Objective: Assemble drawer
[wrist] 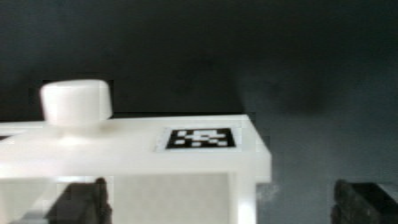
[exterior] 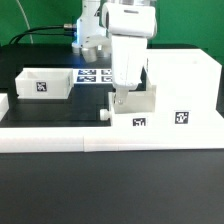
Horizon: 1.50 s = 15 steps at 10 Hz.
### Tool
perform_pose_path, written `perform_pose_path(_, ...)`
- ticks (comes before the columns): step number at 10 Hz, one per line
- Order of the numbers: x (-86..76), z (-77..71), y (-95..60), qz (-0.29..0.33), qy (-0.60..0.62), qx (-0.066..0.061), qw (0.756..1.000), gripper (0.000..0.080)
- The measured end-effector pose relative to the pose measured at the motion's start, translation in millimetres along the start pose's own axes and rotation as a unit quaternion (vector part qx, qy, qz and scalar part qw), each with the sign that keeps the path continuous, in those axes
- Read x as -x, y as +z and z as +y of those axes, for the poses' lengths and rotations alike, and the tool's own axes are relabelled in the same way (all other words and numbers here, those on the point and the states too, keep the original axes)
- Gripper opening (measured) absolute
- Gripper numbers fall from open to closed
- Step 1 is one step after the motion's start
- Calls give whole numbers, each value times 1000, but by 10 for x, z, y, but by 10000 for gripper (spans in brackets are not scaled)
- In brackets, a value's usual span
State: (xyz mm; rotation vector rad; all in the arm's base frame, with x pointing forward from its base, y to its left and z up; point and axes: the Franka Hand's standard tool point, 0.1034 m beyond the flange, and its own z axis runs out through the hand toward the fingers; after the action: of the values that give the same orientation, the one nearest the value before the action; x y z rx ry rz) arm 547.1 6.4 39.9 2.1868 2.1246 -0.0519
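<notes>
A white drawer piece with a round knob and a marker tag lies at the middle of the table, against the large white drawer housing on the exterior view's right. My gripper hangs straight over this piece, just above it. In the wrist view the knob stands on the white panel beside its tag. My gripper is open wide. One dark fingertip is over the drawer's open inside and the other is over the black table. Nothing is held.
Another white box part with a tag lies at the exterior view's left. The marker board lies behind the gripper. A long white wall runs along the front of the work area.
</notes>
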Motion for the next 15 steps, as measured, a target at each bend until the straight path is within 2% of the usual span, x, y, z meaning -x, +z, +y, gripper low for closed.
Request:
perform_pose_path(2,51,44,-138,-3,2,2,1000,645)
perform_pose_path(3,127,65,-183,-5,1,3,1000,649)
perform_pose_path(4,214,76,-188,-5,4,4,1000,649)
perform_pose_path(7,257,73,-176,-2,-4,3,1000,649)
perform_pose_path(10,644,43,-39,37,-24,-8,999,649)
perform_pose_path(12,810,-3,7,60,-32,-11,998,649)
perform_pose_path(14,842,-92,125,90,-60,-24,994,649)
perform_pose_path(15,773,-93,160,98,-64,-25,993,649)
